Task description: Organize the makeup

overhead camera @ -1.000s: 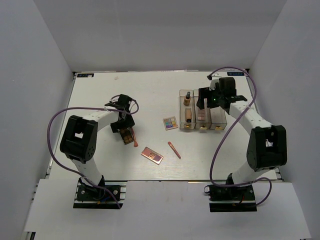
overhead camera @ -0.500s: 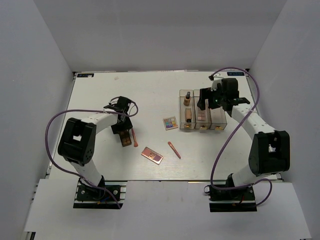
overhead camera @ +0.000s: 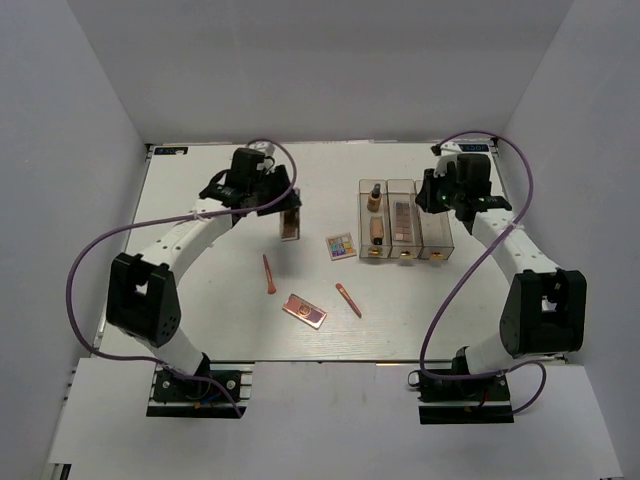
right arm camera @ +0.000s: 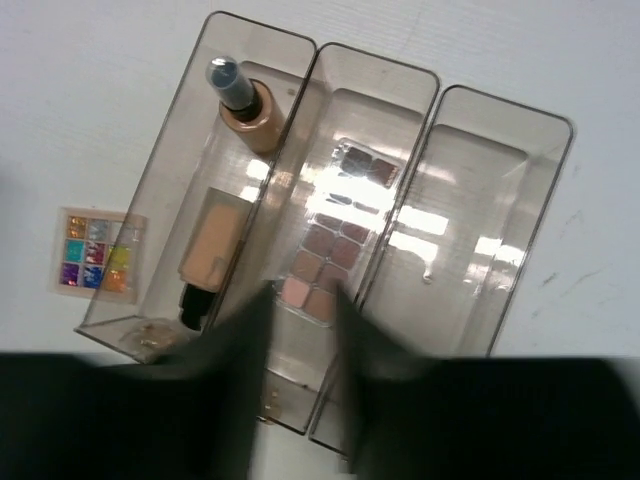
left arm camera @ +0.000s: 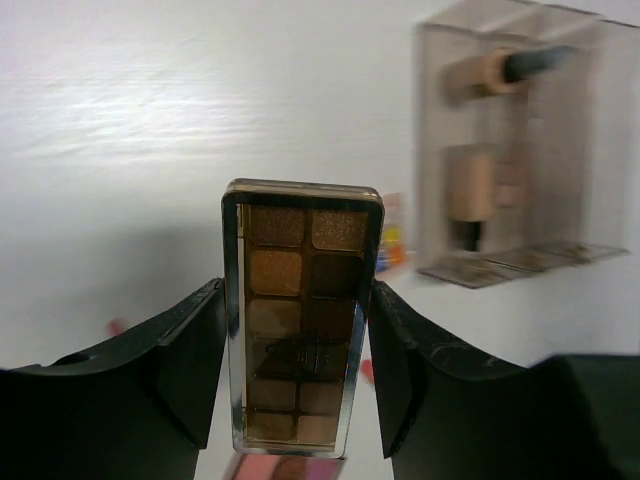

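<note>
Left of the clear box (right arm camera: pixel 480 190), your left fingers (left arm camera: pixel 195 350) are clamping the gold-brown palette (left arm camera: pixel 300 320) by its long edges; your right fingers (right arm camera: pixel 240 350) are hovering over the box's middle compartment (right arm camera: pixel 385 130), slightly parted, holding nothing.

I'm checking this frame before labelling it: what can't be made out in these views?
Left wrist: the clear organizer behind the brown palette held in the left claw is blurred.
Right wrist: dark, blurred fingers of the right claw hide the near ends of the organizer's compartments.
Top external: the emblem on the rose-gold palette is too small to read.
</note>
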Motion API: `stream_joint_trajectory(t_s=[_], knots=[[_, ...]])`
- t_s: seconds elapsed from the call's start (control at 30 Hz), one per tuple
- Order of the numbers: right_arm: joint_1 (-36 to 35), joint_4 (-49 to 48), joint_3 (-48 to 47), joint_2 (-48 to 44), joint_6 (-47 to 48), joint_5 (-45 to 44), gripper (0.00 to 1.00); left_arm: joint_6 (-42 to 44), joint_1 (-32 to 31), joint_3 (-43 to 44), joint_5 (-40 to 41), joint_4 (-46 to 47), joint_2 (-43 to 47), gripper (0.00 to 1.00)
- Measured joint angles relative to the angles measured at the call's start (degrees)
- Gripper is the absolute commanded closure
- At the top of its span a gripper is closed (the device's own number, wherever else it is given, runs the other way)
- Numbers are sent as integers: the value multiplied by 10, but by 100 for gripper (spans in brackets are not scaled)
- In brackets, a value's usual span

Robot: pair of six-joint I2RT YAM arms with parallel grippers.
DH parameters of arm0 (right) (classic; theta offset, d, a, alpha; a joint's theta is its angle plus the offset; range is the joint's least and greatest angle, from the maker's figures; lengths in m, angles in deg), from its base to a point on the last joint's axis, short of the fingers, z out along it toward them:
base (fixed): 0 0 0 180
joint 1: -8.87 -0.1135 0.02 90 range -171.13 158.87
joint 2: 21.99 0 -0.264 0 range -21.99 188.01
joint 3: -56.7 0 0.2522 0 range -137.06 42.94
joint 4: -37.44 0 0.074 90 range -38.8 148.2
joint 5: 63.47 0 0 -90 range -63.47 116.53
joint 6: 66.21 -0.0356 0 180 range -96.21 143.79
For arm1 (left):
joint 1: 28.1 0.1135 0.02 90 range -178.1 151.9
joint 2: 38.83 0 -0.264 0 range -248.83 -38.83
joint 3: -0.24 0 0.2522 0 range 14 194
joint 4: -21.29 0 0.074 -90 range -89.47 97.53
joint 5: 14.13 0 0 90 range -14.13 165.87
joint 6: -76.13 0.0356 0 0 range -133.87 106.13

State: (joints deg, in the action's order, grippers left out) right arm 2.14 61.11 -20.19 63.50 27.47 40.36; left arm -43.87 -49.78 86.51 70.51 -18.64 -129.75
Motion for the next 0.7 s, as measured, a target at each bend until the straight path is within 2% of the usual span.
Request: stream_joint_trajectory(t_s=[0.07, 0.27, 0.53, 0.7], knots=[[7, -3, 1, -3, -5, 0, 90, -1, -17, 37, -45, 22, -28, 92], [22, -9, 11, -15, -14, -6, 88, -19, -85, 170, -136, 70, -160, 92], [42, -12, 35, -45, -18, -16, 88, -69, -158, 305, -193, 137, -302, 91], [53, -14, 49, -54, -21, -17, 87, -98, -189, 370, -199, 176, -365, 91]])
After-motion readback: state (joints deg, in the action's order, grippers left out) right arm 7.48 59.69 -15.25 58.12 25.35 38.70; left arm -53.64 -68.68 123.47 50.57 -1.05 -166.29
